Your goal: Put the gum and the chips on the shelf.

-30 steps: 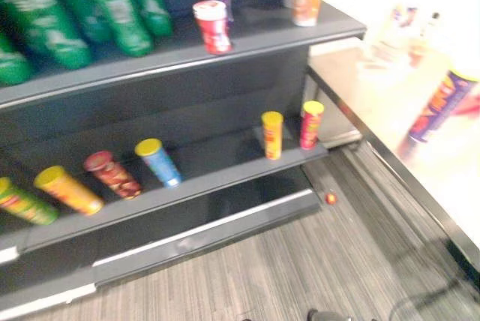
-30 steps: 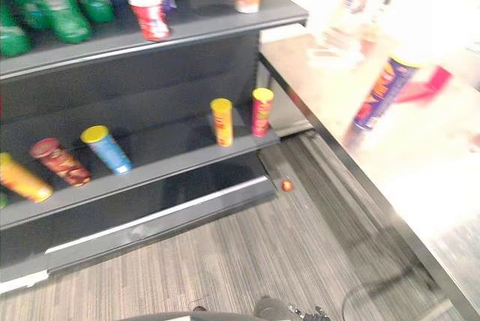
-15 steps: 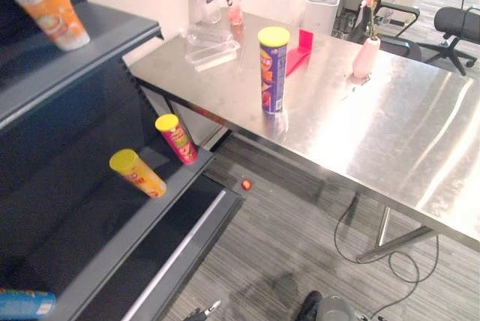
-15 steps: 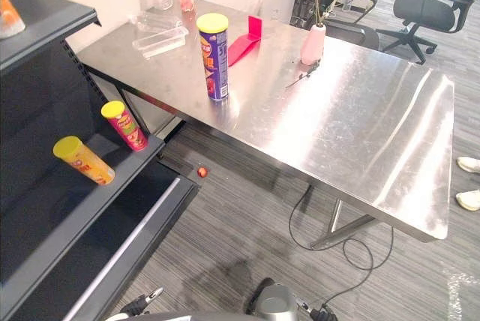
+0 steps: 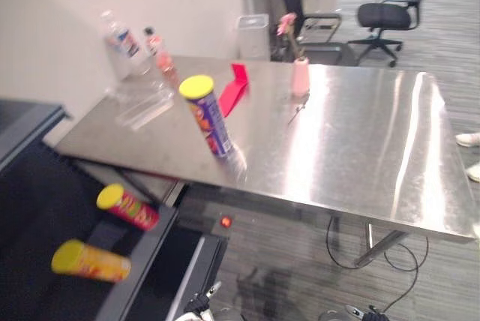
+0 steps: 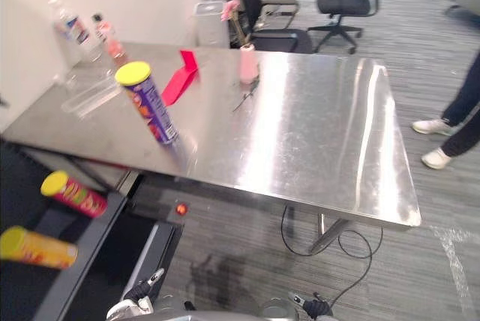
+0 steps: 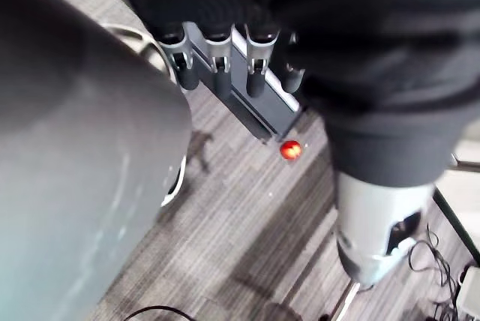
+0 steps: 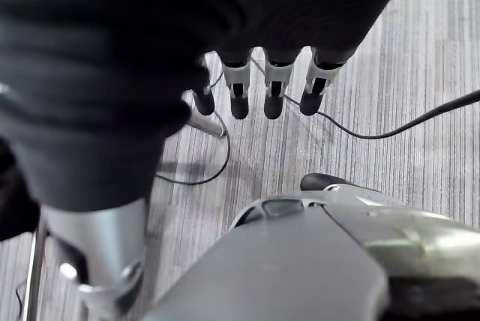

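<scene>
The chips (image 5: 208, 115) stand upright on the steel table (image 5: 345, 148), near its front edge; a red thing (image 5: 225, 221) lies on the floor below that edge, just beside the shelf (image 5: 139, 265), possibly the gum, though too small to tell; a red can (image 5: 127, 207) and a yellow can (image 5: 90, 261) stand on the shelf; the left hand (image 7: 220, 62) hangs over the floor, fingers straight, holding nothing; the right hand (image 8: 274, 85) likewise, empty.
</scene>
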